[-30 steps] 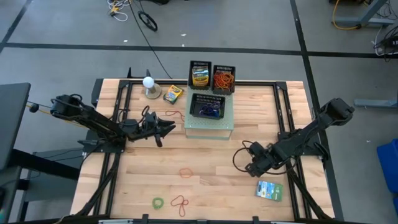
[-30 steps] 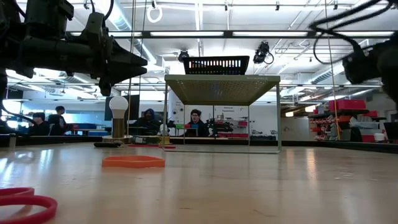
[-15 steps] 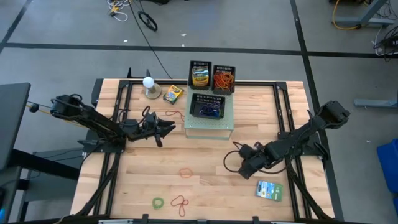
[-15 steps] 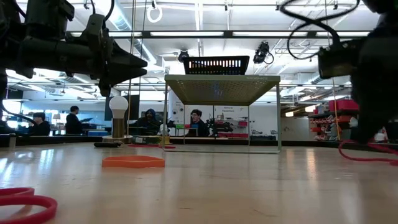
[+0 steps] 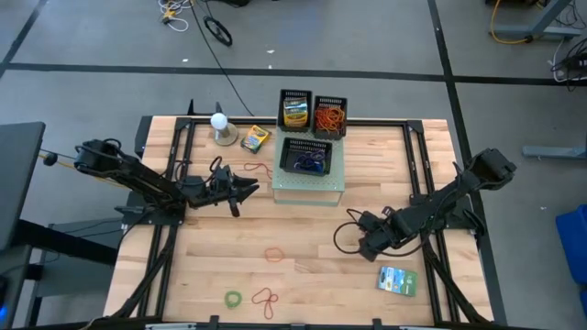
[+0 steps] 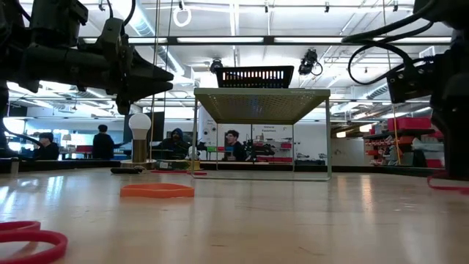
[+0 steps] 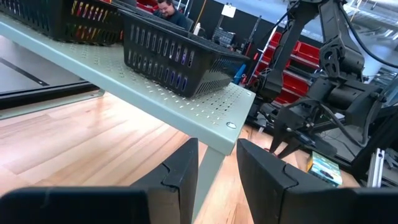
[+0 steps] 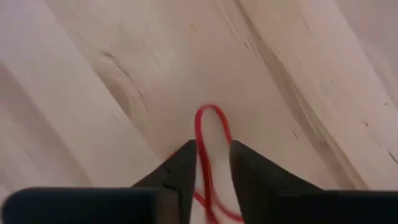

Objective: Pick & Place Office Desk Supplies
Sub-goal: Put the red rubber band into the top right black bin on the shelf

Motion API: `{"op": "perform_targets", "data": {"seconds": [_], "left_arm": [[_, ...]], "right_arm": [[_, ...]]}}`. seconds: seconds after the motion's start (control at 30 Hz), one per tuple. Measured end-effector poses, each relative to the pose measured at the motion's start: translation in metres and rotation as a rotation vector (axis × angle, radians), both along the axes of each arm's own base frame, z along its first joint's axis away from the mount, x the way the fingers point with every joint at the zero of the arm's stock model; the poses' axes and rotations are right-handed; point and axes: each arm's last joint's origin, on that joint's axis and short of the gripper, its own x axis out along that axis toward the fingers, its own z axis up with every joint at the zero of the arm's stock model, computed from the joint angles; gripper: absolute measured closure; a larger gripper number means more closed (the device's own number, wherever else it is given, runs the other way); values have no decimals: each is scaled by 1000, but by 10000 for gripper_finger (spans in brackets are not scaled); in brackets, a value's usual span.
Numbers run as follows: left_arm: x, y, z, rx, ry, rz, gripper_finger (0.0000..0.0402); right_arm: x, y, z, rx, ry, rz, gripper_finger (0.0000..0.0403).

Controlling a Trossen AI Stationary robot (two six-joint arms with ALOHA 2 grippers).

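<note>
My right gripper [image 5: 367, 246] is low over the table's right part, part open with a red rubber band [image 8: 210, 121] between its fingers. In the low view the band [image 6: 447, 183] trails beneath it at the tabletop. A green-blue-white packet [image 5: 396, 280] lies flat near the right gripper. My left gripper [image 5: 249, 189] hovers part open at left centre, above a red band [image 5: 255, 170]. An orange band [image 5: 274, 254], a green band [image 5: 233, 298] and another red band [image 5: 266, 300] lie flat on the wood. A yellow-green crayon box [image 5: 255, 138] lies near the far edge. My right gripper has the red rubber band in the gap between its two fingers [image 8: 180, 168], coming from above and pointing down at the wood. The band's strand [image 8: 205, 158] runs between them and its free loop [image 8: 211, 115] sticks out past the tips. Whether the loop rests on the table I cannot tell.
A pale green perforated shelf [image 5: 309, 181] stands at the far centre with a black basket [image 5: 305, 156] on it. Two more black baskets [image 5: 294, 110] [image 5: 330, 115] stand behind it with crayons and orange bands. A white ball on a round base [image 5: 220, 126] stands far left.
My right gripper dropped lower over the table, swung a little toward the table's left, then came back toward the right. The red band came into the low view beneath it and moved with it.
</note>
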Motion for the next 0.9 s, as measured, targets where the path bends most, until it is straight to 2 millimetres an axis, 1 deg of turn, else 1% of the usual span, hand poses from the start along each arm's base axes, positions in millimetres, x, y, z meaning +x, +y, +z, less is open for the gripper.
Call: {"op": "perform_targets", "data": {"seconds": [0.13, 0.27, 0.47, 0.6, 0.77, 0.83, 0.9], "left_arm": [[0, 0, 0, 0, 0, 0, 282], [0, 0, 0, 0, 0, 0, 282], [0, 0, 0, 0, 1, 0, 282], [0, 0, 0, 0, 1, 0, 282], [0, 0, -1, -8, 11, -1, 282], [0, 0, -2, -11, 16, -1, 282], [0, 0, -2, -12, 17, -1, 282]], "right_arm": [[-2, -1, 0, -11, 24, 37, 264], [-2, 0, 0, -11, 39, 110, 252], [0, -4, -1, -6, 50, 139, 252], [-3, -9, -13, 43, 47, 147, 252], [-5, -11, -17, 47, 47, 157, 252], [-5, -11, -17, 45, 47, 176, 259], [-5, -11, -17, 43, 48, 209, 276]]}}
